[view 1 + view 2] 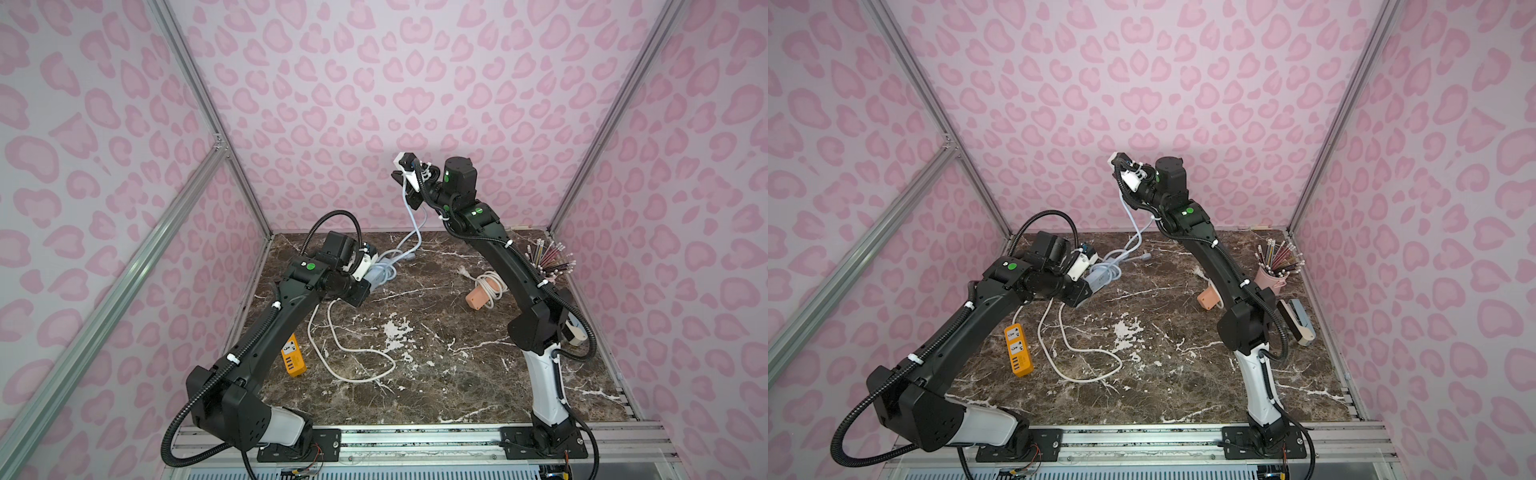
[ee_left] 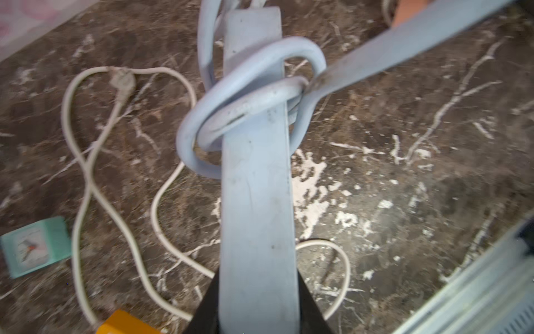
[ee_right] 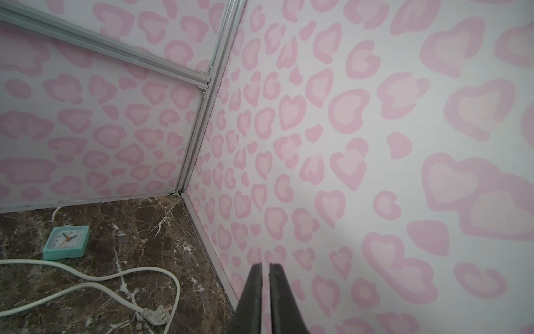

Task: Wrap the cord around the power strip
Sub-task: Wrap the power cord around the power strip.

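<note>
Now | your left gripper [image 2: 257,306] clamps the power strip [image 2: 254,188] by one end, toward the tabletop [image 1: 457,374] far-left corner | your right gripper [image 3: 265,269], raised above, pinches its looped cord [image 2: 185,141].

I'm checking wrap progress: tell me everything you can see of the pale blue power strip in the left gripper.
The power strip is a long, flat, pale blue-grey plastic bar. Its visible face is plain and scuffed, with no sockets showing. The left gripper is shut on one end, holding it over the marble table. Its matching cord loops about twice around its middle, loosely, then runs off slack.
</note>
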Robot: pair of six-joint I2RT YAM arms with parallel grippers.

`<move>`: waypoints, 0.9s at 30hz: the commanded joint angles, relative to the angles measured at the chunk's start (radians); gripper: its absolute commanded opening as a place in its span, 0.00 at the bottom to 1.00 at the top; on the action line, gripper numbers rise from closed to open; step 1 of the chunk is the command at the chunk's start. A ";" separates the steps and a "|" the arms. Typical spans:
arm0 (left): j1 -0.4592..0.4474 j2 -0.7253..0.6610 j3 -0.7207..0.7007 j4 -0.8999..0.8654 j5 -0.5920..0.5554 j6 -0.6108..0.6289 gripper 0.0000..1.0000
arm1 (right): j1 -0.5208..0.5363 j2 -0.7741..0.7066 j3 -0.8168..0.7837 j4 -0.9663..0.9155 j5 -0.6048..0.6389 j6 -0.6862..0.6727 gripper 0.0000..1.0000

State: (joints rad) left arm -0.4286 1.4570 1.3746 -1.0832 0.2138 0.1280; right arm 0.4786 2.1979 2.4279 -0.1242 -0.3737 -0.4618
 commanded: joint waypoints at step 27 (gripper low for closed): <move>0.075 -0.310 -0.118 1.227 0.539 -0.414 0.03 | 0.022 0.147 -0.434 0.415 -0.219 0.818 0.00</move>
State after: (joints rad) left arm -0.3882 1.1664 1.2533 -0.1890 0.7712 -0.2535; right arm 0.4976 2.3821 2.0857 0.2691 -0.6773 0.2169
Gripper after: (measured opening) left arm 0.291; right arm 0.106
